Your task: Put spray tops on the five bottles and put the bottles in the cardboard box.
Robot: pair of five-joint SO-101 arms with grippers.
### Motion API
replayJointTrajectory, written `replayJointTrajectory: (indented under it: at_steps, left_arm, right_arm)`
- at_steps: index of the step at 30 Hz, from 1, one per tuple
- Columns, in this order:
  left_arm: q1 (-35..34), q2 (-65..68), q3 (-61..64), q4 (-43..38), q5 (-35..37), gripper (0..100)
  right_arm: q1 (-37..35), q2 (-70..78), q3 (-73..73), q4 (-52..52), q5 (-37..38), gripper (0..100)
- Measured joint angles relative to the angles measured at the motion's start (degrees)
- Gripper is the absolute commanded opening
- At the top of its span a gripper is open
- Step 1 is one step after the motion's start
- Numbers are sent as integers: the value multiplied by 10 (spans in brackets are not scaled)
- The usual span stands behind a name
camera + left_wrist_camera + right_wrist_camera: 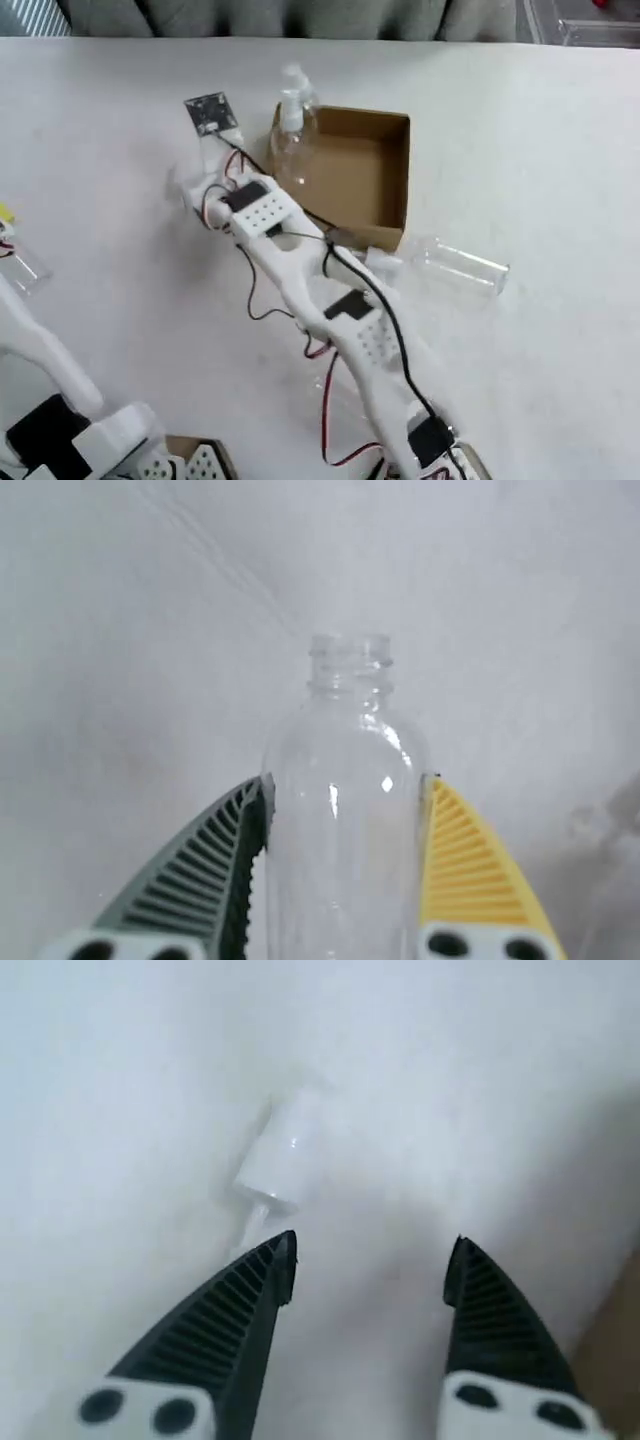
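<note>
High view: bright, flat, diffuse light from overhead. Table (120,120) washed nearly to plain white, little surface texture left. Soft, weak shadows only: thin grey band on table beside right arm (300,265), outer front wall of cardboard box (350,185) darker than its floor. Pale streak hi-lights along lying bottle (462,266).

Left wrist view: dimmer bkgd, falling off twd lower corners. Small bright glints on shoulder of held bottle (345,810), faint reflections thru its wall.

Right wrist view: v. bright, low contrast. Spray top (285,1155) almost merging w/ table, one tiny glint on it. Soft shade on table btwn fingers of right gripper (372,1245).
</note>
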Motion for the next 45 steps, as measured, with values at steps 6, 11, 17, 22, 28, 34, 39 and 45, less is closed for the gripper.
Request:
replayJointTrajectory:
  at_steps: [6, 11, 17, 22, 28, 34, 39, 45]
  left_arm:
    - [3, 0, 0, 0, 0, 20]
    - [18, 0, 0, 0, 0, 20]
    - [30, 0, 7, 1, 0, 20]
    - [33, 0, 7, 17, 0, 20]
    - [33, 0, -5, 68, 0, 20]
    - [33, 0, -38, 124, -1, 20]
    - [33, 0, -58, 164, -35, 20]
    - [51, 0, -59, 188, -42, 20]
  right_arm:
    - [0, 122, -184, 96, -1, 118]
    - [8, 198, -336, 185, -2, 30]
    - [16, 253, -473, 280, -2, 17]
    - [18, 263, -556, 371, -2, 16]
    - [17, 264, -608, 463, -2, 16]
    - [-6, 264, -627, 546, -2, 16]
    - [-23, 260, -627, 597, -2, 15]
    - [-47, 243, -627, 603, -1, 15]
